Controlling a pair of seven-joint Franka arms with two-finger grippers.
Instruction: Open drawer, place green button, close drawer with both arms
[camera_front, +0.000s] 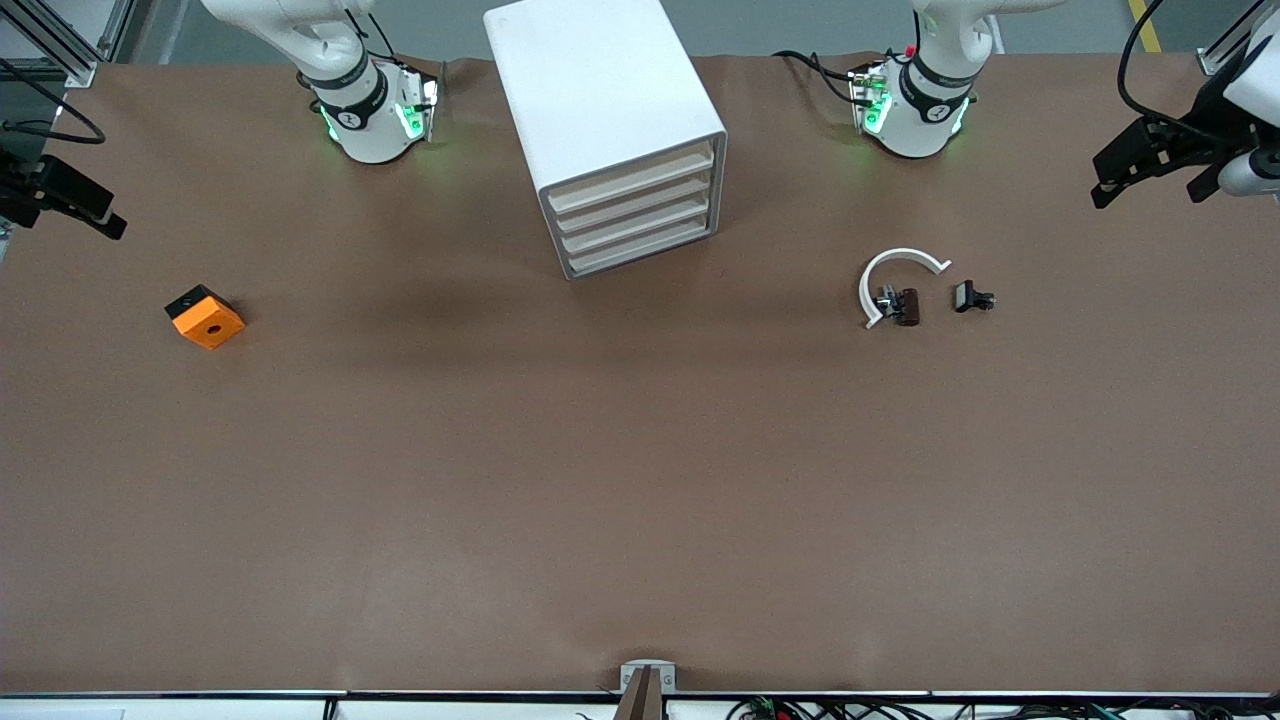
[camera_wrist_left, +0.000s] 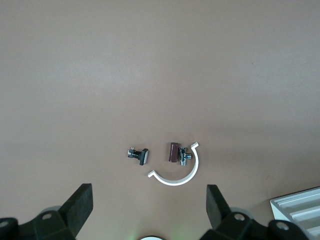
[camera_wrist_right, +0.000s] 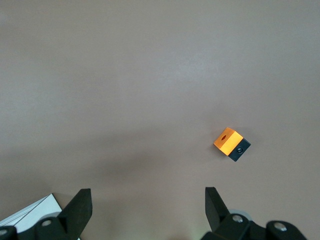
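The white cabinet (camera_front: 600, 90) stands mid-table between the arm bases. Its four cream-fronted drawers are all shut, and the lowest drawer (camera_front: 640, 250) sits flush. No green-capped button shows in any view. My left gripper (camera_front: 1110, 182) hangs open and empty over the left arm's end of the table. In the left wrist view its fingers (camera_wrist_left: 82, 202) stand wide apart above the small parts. My right gripper (camera_front: 100, 215) hangs open and empty over the right arm's end. In the right wrist view (camera_wrist_right: 148, 202) it is above the table, with the orange cube ahead of its fingers.
A white C-shaped ring (camera_front: 893, 275) lies toward the left arm's end, with a brown-and-metal piece (camera_front: 903, 304) inside it and a black clip-like piece (camera_front: 972, 297) beside it. An orange cube with a hole (camera_front: 205, 317) lies toward the right arm's end.
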